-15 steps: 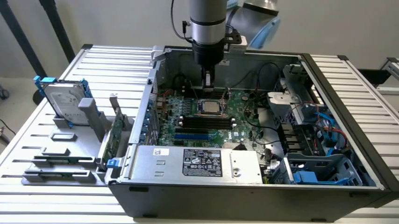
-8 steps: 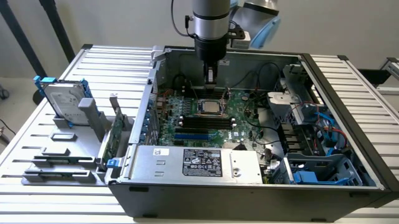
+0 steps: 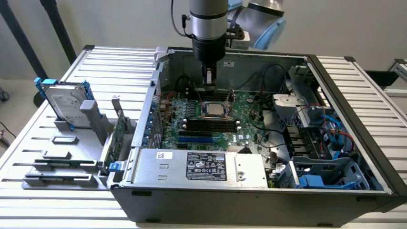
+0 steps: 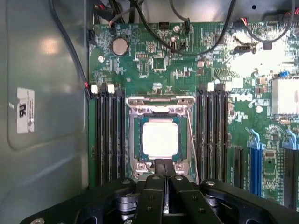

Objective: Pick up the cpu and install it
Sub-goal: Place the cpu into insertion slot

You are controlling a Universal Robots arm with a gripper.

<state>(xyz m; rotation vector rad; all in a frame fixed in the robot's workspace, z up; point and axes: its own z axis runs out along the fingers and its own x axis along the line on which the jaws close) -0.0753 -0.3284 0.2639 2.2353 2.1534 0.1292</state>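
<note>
Claw [image 4: 164,164], fingers together and empty, hovers at the edge of the socket [image 4: 161,103] inside the open computer case [image 3: 254,205]. The cpu [image 4: 160,139] lies seated there on the motherboard [image 4: 187,70], placement apparently done, locking unclear.

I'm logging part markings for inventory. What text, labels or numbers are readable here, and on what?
No text reads clearly.
Black label on the silver box: print too small.
White sticker on the case wall: marks blurred.
Motherboard lettering: too small.
</note>
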